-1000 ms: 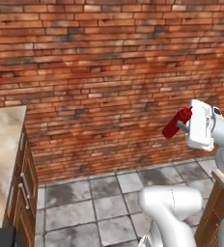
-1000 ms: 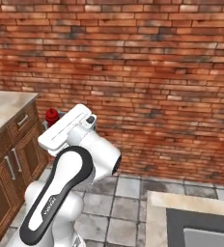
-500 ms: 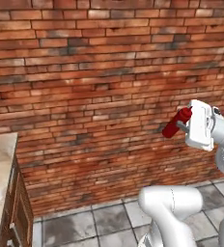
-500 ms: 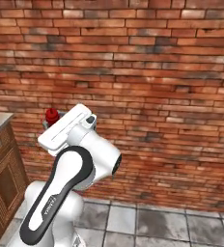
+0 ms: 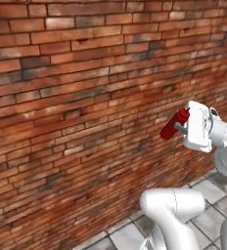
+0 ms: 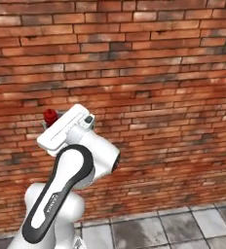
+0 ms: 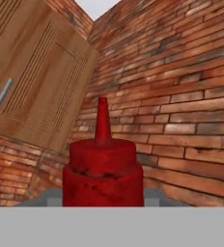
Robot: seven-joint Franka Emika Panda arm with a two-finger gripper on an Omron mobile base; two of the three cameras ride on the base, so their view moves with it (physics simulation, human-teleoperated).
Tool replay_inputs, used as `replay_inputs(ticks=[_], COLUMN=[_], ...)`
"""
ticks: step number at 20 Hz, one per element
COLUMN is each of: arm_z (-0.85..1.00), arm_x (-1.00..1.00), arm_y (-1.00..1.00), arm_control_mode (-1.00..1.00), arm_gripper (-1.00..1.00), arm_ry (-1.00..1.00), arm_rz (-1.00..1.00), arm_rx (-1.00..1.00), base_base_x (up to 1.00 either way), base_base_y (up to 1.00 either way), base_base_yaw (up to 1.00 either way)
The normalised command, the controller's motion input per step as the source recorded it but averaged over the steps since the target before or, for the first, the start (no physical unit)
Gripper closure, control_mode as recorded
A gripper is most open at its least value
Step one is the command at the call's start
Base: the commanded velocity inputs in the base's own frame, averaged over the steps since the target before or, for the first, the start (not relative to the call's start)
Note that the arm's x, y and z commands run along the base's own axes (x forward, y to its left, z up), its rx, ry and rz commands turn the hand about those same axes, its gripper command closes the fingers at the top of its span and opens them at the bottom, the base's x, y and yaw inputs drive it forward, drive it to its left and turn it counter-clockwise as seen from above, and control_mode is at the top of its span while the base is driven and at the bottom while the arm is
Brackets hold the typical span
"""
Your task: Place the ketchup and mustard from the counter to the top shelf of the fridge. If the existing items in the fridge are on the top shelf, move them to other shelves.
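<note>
The ketchup (image 5: 173,125) is an all-red squeeze bottle held in mid-air in front of a brick wall, tilted with its nozzle end pointing right and up in the left base view. My gripper (image 5: 180,128) is shut on the ketchup at the end of the white hand. From the right base camera, just the red end of the ketchup (image 6: 50,116) peeks past the hand. The hand view looks along the ketchup (image 7: 104,169), its pointed nozzle toward the wall. The mustard, the counter and the fridge are out of view.
A red brick wall (image 5: 76,97) stands close ahead across both base views. Grey floor tiles (image 6: 183,226) lie at its foot. Brown wooden upper cabinets (image 7: 32,72) with a metal handle appear at the left of the hand view.
The whole scene has slid sideways as the base turned: the counter and its cabinets have left both base views. The hand keeps the ketchup in the same place relative to the base.
</note>
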Motion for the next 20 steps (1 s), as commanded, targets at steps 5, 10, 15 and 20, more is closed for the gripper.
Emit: replay_inputs(ticks=[5,10,15,20], arm_z=[0.00,0.00,0.00,0.00], arm_x=[0.00,0.00,0.00,0.00], arm_y=[0.00,0.00,0.00,0.00], arm_control_mode=[1.00,1.00,1.00,1.00], arm_gripper=[1.00,1.00,1.00,1.00], arm_ry=[0.00,0.00,0.00,0.00], arm_rz=[0.00,0.00,0.00,0.00], arm_rx=[0.00,0.00,0.00,0.00], base_base_x=[0.00,0.00,0.08,0.77], base_base_y=[0.00,0.00,0.00,0.00], base_base_yaw=[-0.97,-0.99,-0.89,-0.61])
